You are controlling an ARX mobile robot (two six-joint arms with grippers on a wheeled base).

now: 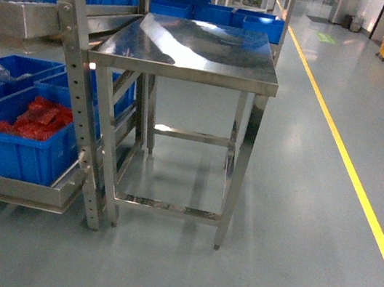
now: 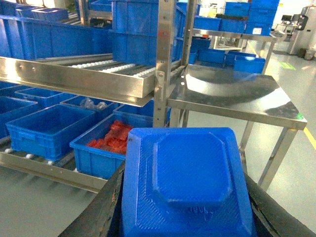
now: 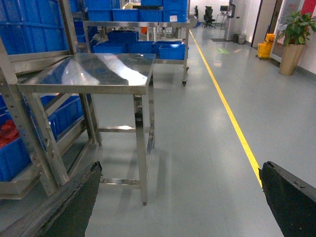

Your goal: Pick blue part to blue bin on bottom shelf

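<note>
seemingly the left claw [image 2: 185,217] grips the textured, blocky blue part [image 2: 187,182].

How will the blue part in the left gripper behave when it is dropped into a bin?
The blue part looks like rigid moulded plastic, so it probably will not flex in the left gripper. Its flat faces and chamfered corners suggest it will settle, not roll. Its fine surface texture may reduce slipping.
</note>
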